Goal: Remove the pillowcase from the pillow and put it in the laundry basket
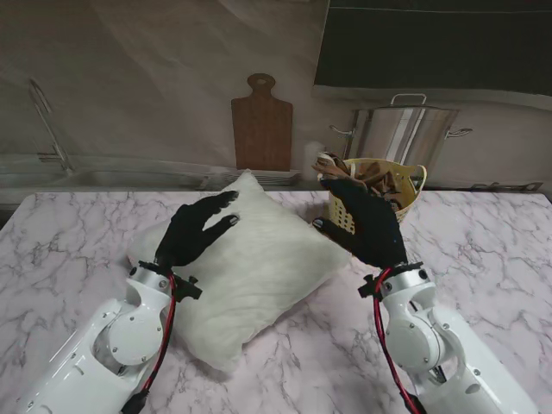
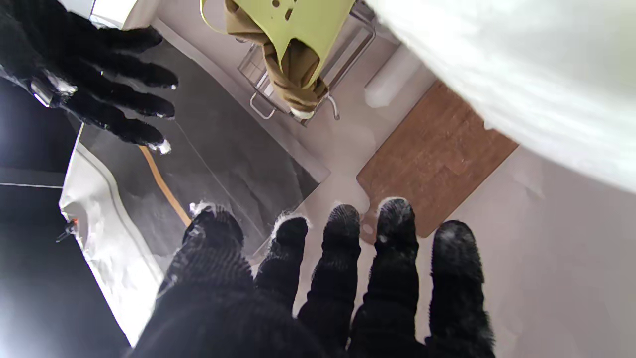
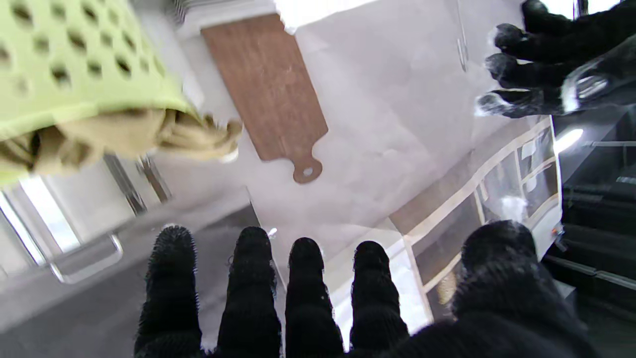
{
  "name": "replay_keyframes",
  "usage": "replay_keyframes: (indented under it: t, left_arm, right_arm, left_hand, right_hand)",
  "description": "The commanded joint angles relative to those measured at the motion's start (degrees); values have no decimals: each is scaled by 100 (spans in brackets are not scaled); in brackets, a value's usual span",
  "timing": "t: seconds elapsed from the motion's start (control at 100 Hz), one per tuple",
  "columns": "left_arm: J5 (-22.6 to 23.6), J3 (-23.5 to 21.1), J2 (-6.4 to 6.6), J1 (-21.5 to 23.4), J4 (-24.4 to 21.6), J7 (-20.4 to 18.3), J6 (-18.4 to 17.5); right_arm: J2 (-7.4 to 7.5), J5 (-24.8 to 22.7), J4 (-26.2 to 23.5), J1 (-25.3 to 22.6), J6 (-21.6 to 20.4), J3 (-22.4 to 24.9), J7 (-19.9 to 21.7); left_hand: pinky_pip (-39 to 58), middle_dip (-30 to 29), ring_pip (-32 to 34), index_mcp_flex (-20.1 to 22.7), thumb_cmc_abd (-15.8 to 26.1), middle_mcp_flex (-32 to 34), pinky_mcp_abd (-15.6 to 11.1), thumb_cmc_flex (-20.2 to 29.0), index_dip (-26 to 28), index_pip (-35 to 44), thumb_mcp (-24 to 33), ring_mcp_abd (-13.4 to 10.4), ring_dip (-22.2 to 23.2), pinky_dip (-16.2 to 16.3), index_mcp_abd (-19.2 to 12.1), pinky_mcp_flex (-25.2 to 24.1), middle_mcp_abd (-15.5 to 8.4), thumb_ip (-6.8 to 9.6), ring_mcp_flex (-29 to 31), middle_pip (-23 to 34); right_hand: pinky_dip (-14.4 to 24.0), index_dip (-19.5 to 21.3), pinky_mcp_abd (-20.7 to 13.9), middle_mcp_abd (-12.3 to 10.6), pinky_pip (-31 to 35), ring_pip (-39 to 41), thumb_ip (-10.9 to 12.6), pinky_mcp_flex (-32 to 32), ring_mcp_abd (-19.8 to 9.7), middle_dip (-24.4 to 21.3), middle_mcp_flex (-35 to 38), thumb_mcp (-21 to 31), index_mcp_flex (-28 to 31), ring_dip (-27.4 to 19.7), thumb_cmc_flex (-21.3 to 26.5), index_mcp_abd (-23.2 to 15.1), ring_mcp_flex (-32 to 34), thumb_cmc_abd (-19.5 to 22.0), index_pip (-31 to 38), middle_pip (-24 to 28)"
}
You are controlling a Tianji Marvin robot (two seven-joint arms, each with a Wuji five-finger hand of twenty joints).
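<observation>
Hovering over the pillow's left half, my left hand (image 1: 197,231) is holding nothing, its black-gloved fingers (image 2: 395,233) spread and pointing toward one o'clock; I cannot tell whether the palm is touching the fur. From its wrist camera I am seeing five separated fingertips with white fuzz clinging to them. My right hand (image 1: 369,226) is also spread and gripping nothing, raised off the table between the pillow's right corner and the laundry basket, fingers (image 3: 252,258) aimed toward eleven o'clock and partly covering the basket's front wall.

The pillow (image 1: 250,276) is lying bare, white and furry, on the marble table (image 1: 78,233), turned like a diamond with one corner at twelve o'clock and one at six. The yellow-green laundry basket (image 1: 412,191) is sitting at about two o'clock from the pillow, just beside its right corner. The tan pillowcase (image 1: 375,174) is lying bunched inside it, a fold hanging over the rim in both wrist views.

Farther from me, a wooden cutting board (image 1: 261,128) is printed on the backdrop at twelve o'clock, and a steel stockpot (image 1: 398,129) is printed on it behind the basket
</observation>
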Motion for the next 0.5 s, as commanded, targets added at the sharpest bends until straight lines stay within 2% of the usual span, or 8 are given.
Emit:
replay_keyframes:
  t: [0.0, 0.06, 0.14, 0.2, 0.29, 0.49]
  left_arm:
    - [-186, 126, -106, -47, 264, -81, 80]
    - [-395, 229, -151, -118, 497, -23, 102]
    - [-678, 324, -196, -193, 789, -24, 98]
    - [-764, 367, -195, -243, 975, -104, 127]
    - [-943, 419, -220, -311, 1129, -146, 237]
    - [-940, 346, -152, -298, 1059, -440, 341]
  right_arm:
    - [-97, -172, 329, -159, 129, -141, -35]
    - [-116, -52, 530, -171, 216, -238, -67]
    - [-169, 233, 841, -129, 226, -330, -153]
    - [-198, 398, 991, -72, 269, -359, -151]
    - [-194, 518, 1173, 7, 228, -332, -56]
    - [-156, 762, 1384, 9, 76, -82, 290]
  left_hand:
    - [-1826, 341, 204, 77, 356, -112, -77, 93, 25, -19, 7, -30, 353, 159, 45, 2, -98, 68, 50, 251]
    - [-1819, 4, -58, 15, 377, -288, -95, 29, -61, -39, 2, 13, 274, 173, 23, -38, -38, 69, -45, -96]
    - [-2117, -1520, -674, -92, 390, -530, -106, -20, -132, -67, 1, 32, -492, 49, 23, -103, 21, 73, -143, -1148]
    - [-2344, -2142, -957, -152, 382, -679, -103, -61, -167, -100, 4, 14, -958, -74, 14, -121, 36, 75, -223, -1540]
    - [-2510, -2435, -1110, -213, 383, -782, -106, -56, -200, -137, 1, 23, -1238, -165, 55, -143, 37, 71, -314, -1735]
    - [-2574, -2466, -1061, -262, 401, -717, -47, -66, -217, -156, 1, 32, -1281, -175, 78, -169, 36, 78, -321, -1691]
  right_hand:
    - [94, 119, -16, -121, -43, -67, 116, -85, -60, 38, -43, 70, -46, 51, -109, -44, 6, 22, 96, -10]
    - [99, 122, -18, -171, -59, -84, 112, -73, -90, 43, -66, 63, -70, 46, -119, -53, -23, 51, 115, -6]
    - [97, 135, -62, -223, -110, -112, 113, -117, -123, 50, -117, 71, -33, 36, -69, -69, -84, 47, 167, -2]
    - [82, 134, -100, -287, -196, -148, 108, -226, -182, 50, -196, 58, -93, 22, -65, -68, -175, 90, 171, -11]
    - [90, 144, -140, -383, -254, -161, 105, -216, -250, 64, -227, 30, -91, 13, -48, -136, -205, 103, 219, 14]
    - [152, 143, -170, -542, -318, -154, 107, -148, -326, 69, -136, -27, -16, 2, 3, -210, -172, 110, 320, 44]
